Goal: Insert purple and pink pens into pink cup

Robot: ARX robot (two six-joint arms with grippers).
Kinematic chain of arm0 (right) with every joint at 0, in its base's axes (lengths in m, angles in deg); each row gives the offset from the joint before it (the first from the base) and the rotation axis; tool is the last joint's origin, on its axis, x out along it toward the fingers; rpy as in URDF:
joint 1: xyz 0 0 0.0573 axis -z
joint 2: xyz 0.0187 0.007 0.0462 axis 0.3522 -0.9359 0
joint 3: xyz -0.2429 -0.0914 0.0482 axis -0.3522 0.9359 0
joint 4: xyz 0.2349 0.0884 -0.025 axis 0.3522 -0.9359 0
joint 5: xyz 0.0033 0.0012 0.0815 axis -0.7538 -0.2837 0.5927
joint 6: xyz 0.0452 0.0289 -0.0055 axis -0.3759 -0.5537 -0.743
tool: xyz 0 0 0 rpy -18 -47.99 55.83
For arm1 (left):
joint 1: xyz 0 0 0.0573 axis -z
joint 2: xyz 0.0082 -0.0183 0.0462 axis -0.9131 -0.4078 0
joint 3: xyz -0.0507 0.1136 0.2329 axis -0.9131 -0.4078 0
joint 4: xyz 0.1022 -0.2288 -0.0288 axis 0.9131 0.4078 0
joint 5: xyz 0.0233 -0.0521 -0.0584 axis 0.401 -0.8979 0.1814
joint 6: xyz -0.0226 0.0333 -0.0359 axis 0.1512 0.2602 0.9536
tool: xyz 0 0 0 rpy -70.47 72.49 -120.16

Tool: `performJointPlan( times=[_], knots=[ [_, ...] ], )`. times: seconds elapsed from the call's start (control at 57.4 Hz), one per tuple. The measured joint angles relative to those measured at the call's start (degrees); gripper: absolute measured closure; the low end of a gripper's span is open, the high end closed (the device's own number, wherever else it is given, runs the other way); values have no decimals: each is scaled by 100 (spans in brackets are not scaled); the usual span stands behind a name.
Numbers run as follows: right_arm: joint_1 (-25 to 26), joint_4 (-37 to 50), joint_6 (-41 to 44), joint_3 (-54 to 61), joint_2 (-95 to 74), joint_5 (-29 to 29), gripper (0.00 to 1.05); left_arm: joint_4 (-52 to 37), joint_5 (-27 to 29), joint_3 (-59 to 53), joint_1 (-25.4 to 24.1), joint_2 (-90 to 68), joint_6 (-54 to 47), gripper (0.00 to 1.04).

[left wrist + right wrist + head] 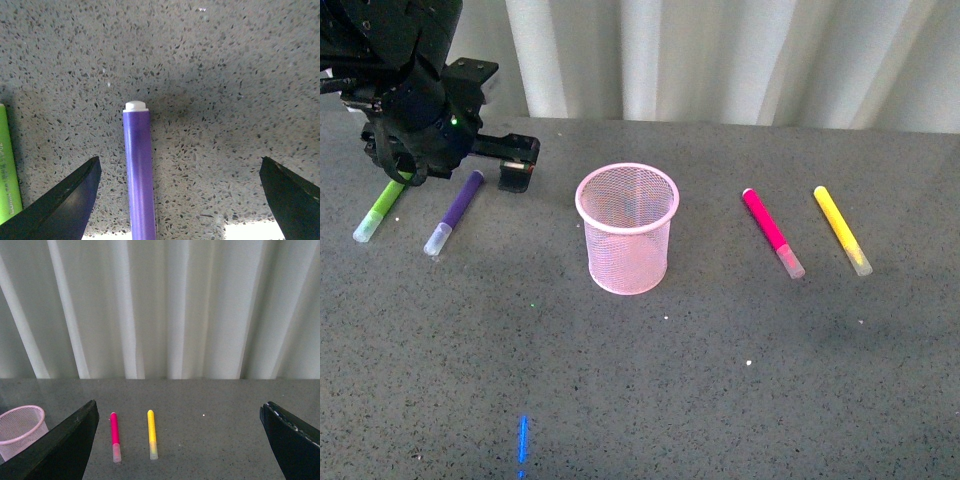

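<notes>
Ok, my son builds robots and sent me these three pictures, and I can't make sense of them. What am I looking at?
It is a two-armed robot at a grey speckled table. The wide picture comes from a camera on its body. The other two come from cameras on its wrists, where the dark wedges are gripper fingers. On the table stands a pink mesh cup, with a purple pen and a green marker to its left, and a pink pen and a yellow marker to its right. The left gripper hangs open over the purple pen. The right gripper, also open, looks across the table towards a white curtain. Nothing is held.
</notes>
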State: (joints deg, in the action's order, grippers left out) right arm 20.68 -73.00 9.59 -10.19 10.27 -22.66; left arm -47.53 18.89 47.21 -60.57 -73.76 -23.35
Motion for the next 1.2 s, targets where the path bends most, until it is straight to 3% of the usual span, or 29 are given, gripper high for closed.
performJointPlan(
  times=[0.488,0.697,0.802,0.959,1.064,1.203],
  knots=[
    [0,0,0,0,0,0,7,-164,-31,155,-136,-323,-181,7],
    [0,0,0,0,0,0,7,-229,-50,273,-131,-428,-197,35],
    [0,0,0,0,0,0,7,-238,-48,328,-116,-470,-195,58],
    [0,0,0,0,0,0,7,-278,-33,332,-114,-483,-210,83],
    [0,0,0,0,0,0,7,-310,37,328,-116,-483,-212,92],
    [0,0,0,0,0,0,7,-424,90,282,-127,-483,-212,92]
  ],
)
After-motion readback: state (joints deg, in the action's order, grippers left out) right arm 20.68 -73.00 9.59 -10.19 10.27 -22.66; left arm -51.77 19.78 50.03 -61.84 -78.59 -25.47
